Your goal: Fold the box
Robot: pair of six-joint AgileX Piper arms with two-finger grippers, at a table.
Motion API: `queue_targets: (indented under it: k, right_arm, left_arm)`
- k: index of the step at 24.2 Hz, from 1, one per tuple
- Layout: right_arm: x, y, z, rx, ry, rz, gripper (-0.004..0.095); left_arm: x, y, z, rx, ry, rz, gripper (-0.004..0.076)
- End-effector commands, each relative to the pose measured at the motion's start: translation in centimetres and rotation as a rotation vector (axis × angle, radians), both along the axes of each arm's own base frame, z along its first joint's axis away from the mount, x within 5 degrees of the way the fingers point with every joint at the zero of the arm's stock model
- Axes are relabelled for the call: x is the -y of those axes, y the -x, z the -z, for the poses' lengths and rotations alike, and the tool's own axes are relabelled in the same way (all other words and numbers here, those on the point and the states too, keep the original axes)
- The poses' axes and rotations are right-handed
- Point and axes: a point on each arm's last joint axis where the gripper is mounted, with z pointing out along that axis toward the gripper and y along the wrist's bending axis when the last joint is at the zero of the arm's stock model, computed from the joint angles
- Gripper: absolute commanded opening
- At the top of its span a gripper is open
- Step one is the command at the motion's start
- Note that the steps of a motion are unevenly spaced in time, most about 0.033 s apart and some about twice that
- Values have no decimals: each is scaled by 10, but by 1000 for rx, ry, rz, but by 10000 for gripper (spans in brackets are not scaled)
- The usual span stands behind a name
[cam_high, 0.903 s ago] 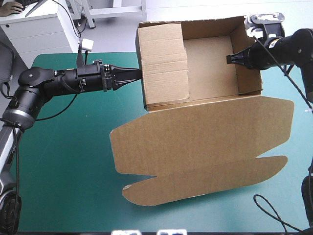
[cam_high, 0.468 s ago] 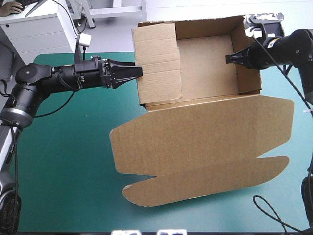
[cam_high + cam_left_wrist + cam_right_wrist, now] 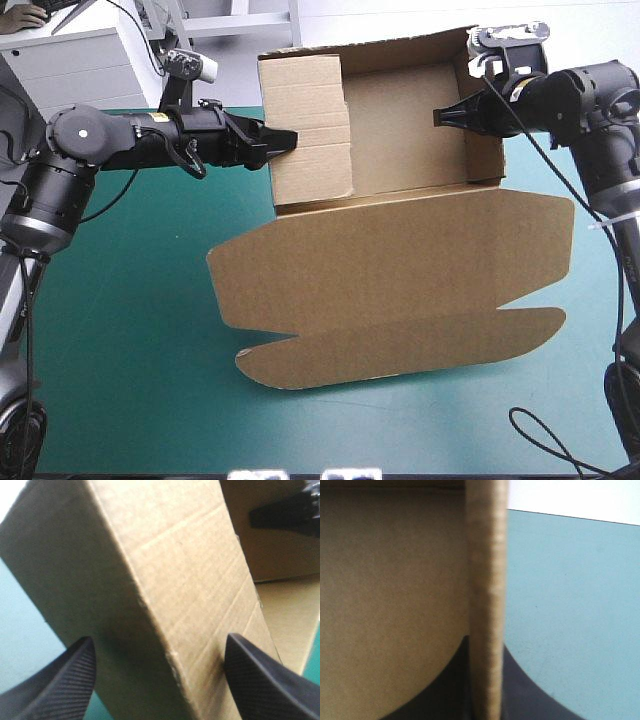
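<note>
The brown box [image 3: 400, 150] is held up above the far middle of the table with its walls raised and its lid [image 3: 390, 290] flat toward the front. My left gripper [image 3: 283, 138] is open at the folded left wall [image 3: 310, 130]. In the left wrist view [image 3: 159, 638] that wall's outer corner [image 3: 150, 580] lies between the spread fingers [image 3: 60, 680]. My right gripper [image 3: 446, 115] is shut on the right wall [image 3: 485, 150], reaching from outside over its top edge. The right wrist view shows the wall's edge [image 3: 487, 580] pinched between the fingers [image 3: 530, 695]. The right gripper [image 3: 285, 512] also shows far off in the left wrist view.
Teal-green cover [image 3: 120, 330] lies to the left of the lid and in a strip along the front edge. The lid's curved front flap [image 3: 400, 350] reaches toward the table's front. White furniture [image 3: 80, 60] stands beyond the far left corner.
The left gripper opened, drew back, then came up to the left wall again. The box and the right gripper holding it shifted left and slightly farther away.
</note>
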Motion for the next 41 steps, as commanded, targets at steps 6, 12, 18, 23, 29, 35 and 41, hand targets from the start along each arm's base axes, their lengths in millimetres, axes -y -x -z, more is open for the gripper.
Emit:
queue_targets:
  k: [6,12,18,23,29,35,41]
  right_arm:
    - [-7,10,-26,122,-161,-20,-12]
    - [-6,9,-24,111,-148,-16,-12]
    - [-7,1,-10,39,-94,-19,-12]
    - [-10,-15,23,-136,-17,-34,-12]
    - [-17,-43,67,-302,28,-46,-12]
    - [-24,-74,136,-488,71,-48,-14]
    - [-30,-85,162,-558,54,-56,-14]
  left_arm:
    - [14,13,-35,142,-149,-249,502]
    - [30,8,-30,136,-159,-289,480]
    - [40,-4,-14,88,-185,-280,183]
    - [47,-19,8,39,-258,-254,-8]
    - [59,-49,64,-123,-421,-225,-8]
    - [62,-75,118,-216,-627,-226,-8]
    - [66,-81,144,-285,-699,-173,-8]
